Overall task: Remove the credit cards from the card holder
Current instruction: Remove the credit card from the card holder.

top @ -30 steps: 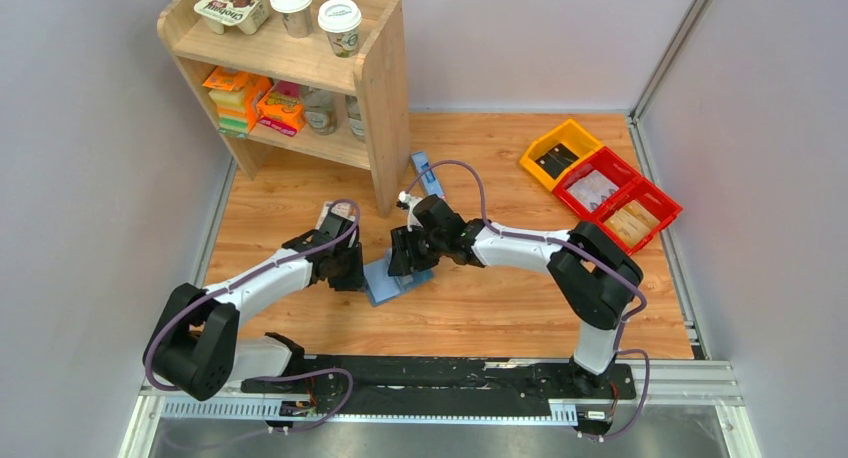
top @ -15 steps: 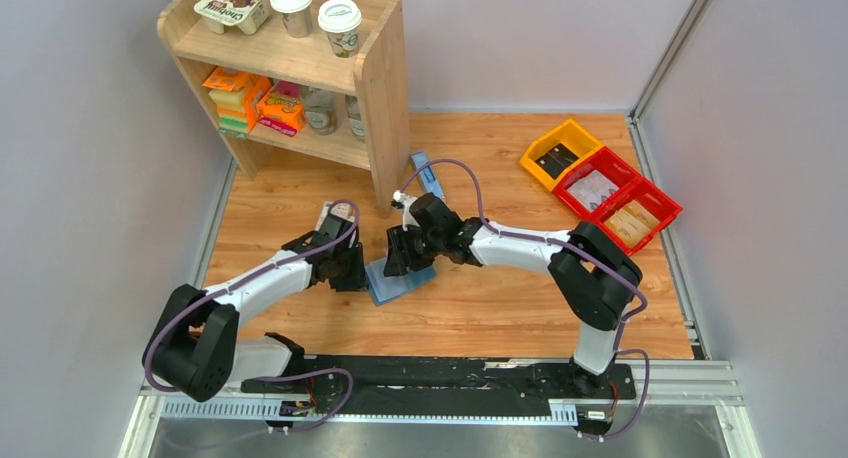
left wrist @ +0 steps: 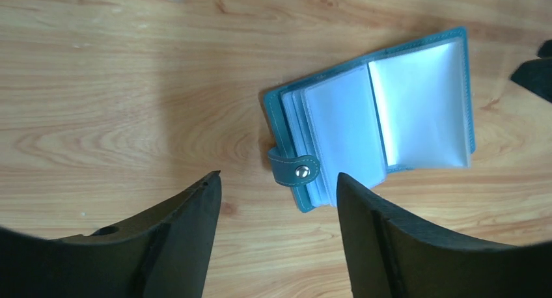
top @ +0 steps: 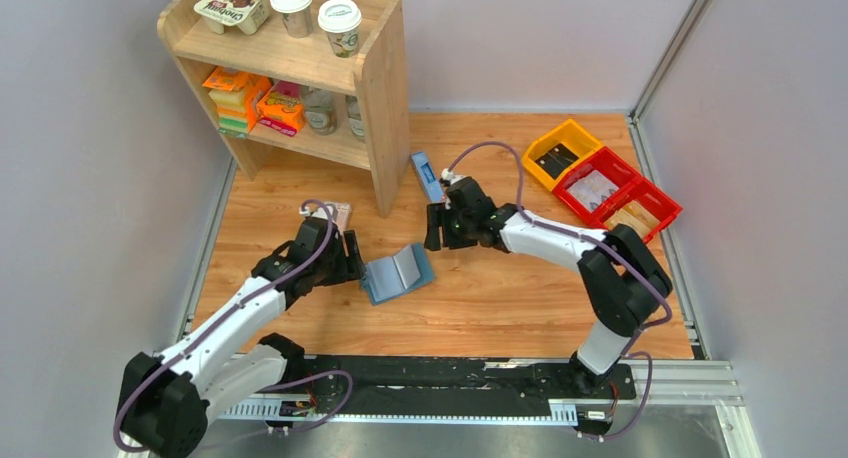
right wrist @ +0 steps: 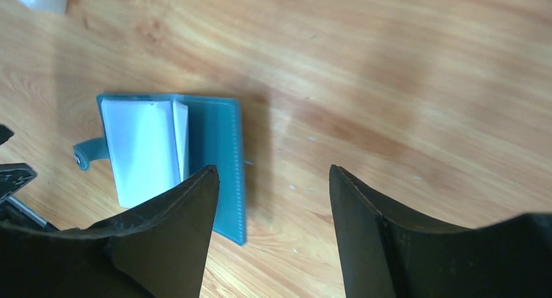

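Wooden table [top: 500, 308] is sitting boxed by grey walls on three sides. Shelf unit [top: 375, 88] is crowding the far left, bins [top: 575, 128] the far right. Card holder [top: 397, 274] is lying spread open mid-table, small blue case lying behind and right of it. Left fingers [left wrist: 176, 233] are hanging released just beside its tab. Right fingers [right wrist: 163, 246] are hanging released, apart from it.
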You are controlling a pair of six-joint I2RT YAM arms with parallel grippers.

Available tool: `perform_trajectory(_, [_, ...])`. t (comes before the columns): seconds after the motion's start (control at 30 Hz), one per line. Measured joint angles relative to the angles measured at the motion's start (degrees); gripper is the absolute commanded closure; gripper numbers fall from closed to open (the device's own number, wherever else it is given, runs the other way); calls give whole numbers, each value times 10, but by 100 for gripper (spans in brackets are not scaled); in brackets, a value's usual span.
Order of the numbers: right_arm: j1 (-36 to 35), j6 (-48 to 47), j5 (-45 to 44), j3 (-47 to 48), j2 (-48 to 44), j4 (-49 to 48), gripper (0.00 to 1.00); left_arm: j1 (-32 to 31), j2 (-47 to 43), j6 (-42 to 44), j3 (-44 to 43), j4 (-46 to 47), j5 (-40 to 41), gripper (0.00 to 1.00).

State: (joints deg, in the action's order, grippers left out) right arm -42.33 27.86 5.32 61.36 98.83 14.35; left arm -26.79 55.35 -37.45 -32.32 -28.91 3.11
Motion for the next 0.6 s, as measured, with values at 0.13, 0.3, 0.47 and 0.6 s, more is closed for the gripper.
perform_trajectory(0.13, [33, -10, -15, -11, -53, 5, 35, 4, -51, 1, 0, -15, 26, 25])
perform_trajectory(0.3, [28, -24, -8, -11, -82, 0, 36, 6, -71, 0, -1, -15, 10, 25])
perform_trajectory(0.47, [-1, -22, 30, -11, -73, -18, 52, 6, -54, -37, -1, 37, -66, 25])
perform_trajectory(0.6, [-16, -11, 70, -11, -47, -47, 71, 6, -5, -60, -5, 83, -104, 25])
